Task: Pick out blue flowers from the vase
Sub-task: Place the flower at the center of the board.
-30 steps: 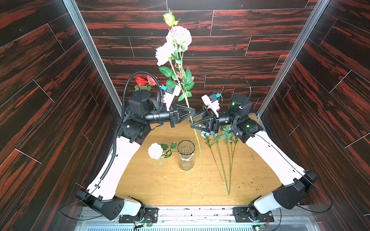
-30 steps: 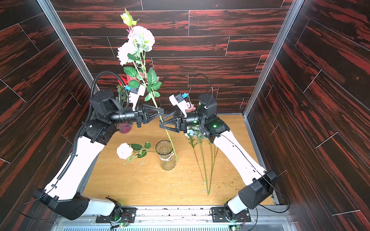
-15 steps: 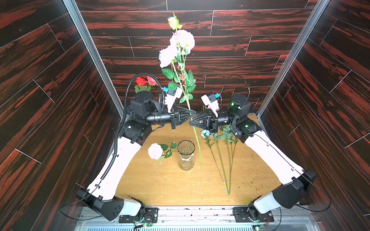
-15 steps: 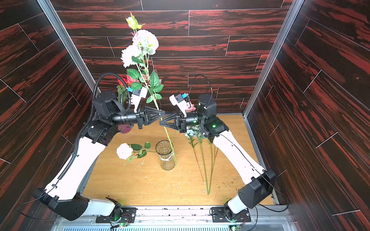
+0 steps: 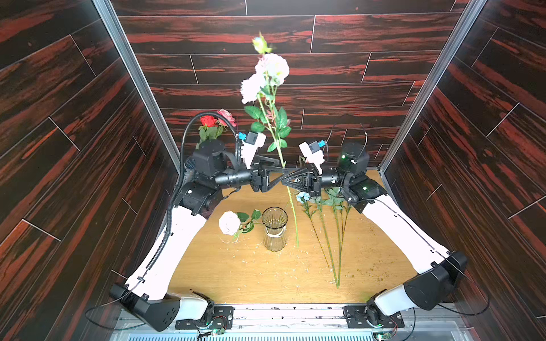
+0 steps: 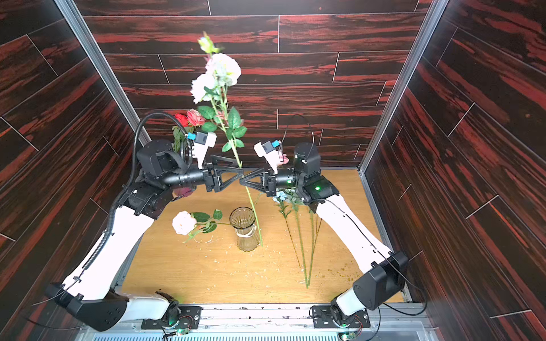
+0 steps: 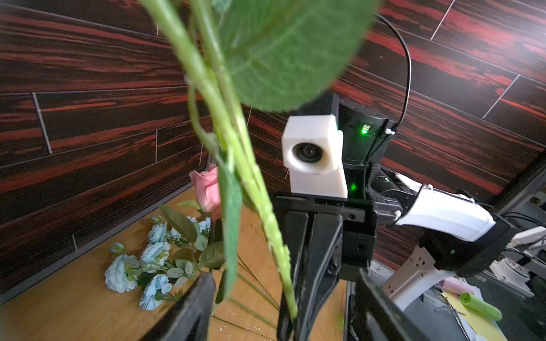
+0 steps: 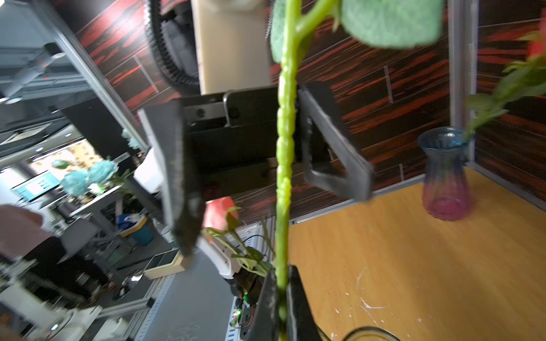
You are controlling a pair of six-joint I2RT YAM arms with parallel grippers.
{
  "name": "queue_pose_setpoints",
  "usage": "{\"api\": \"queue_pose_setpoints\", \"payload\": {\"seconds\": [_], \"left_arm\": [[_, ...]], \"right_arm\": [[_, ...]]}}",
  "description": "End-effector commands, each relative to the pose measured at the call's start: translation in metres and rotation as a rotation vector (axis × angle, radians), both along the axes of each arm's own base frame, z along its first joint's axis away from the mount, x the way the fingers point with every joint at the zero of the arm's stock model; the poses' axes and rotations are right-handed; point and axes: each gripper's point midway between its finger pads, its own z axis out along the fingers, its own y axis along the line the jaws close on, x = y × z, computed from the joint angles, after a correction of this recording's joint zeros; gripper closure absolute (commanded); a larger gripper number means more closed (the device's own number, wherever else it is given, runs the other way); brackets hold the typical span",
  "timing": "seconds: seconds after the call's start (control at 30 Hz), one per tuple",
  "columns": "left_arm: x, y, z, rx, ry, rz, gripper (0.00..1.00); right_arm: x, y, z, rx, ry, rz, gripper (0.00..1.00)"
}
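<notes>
so the left gripper (image 5: 276,172) has its jaws apart, straddling the stem of the tall pale spray (image 5: 277,138) — the right gripper (image 5: 291,179) is clamped on that stem. The blue flowers (image 5: 303,196) lie on the table (image 5: 236,271) under the right arm. Looks like a handover; next, left should back out clear of the leaves.
</notes>
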Motion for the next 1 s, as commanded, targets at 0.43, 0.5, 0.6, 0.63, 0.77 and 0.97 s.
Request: {"api": "queue_pose_setpoints", "payload": {"seconds": [0.43,0.5,0.6,0.63,0.77,0.97], "left_arm": [[-0.001,0.086,-0.009,0.025,-0.120,0.530,0.18],[0.004,0.093,-0.021,0.037,-0.107,0.584,0.18],[0.008,0.095,-0.037,0.038,-0.078,0.604,0.18],[0.009,0.095,-0.042,0.035,-0.070,0.608,0.18],[0.013,0.113,-0.053,0.015,-0.080,0.711,0.19],[-0.001,0.155,-0.051,0.005,-0.151,0.907,0.19]], "right_arm": [[0.019,-0.084,0.004,-0.156,-0.083,-0.578,1.00],[0.026,-0.100,-0.002,-0.195,-0.068,-0.662,1.00],[0.036,-0.126,-0.013,-0.249,-0.047,-0.788,1.00],[0.039,-0.134,-0.016,-0.261,-0.042,-0.823,1.00],[0.046,-0.170,-0.025,-0.303,-0.034,-0.973,1.00],[0.059,-0.225,-0.044,-0.370,0.024,-1.162,1.00]]}}
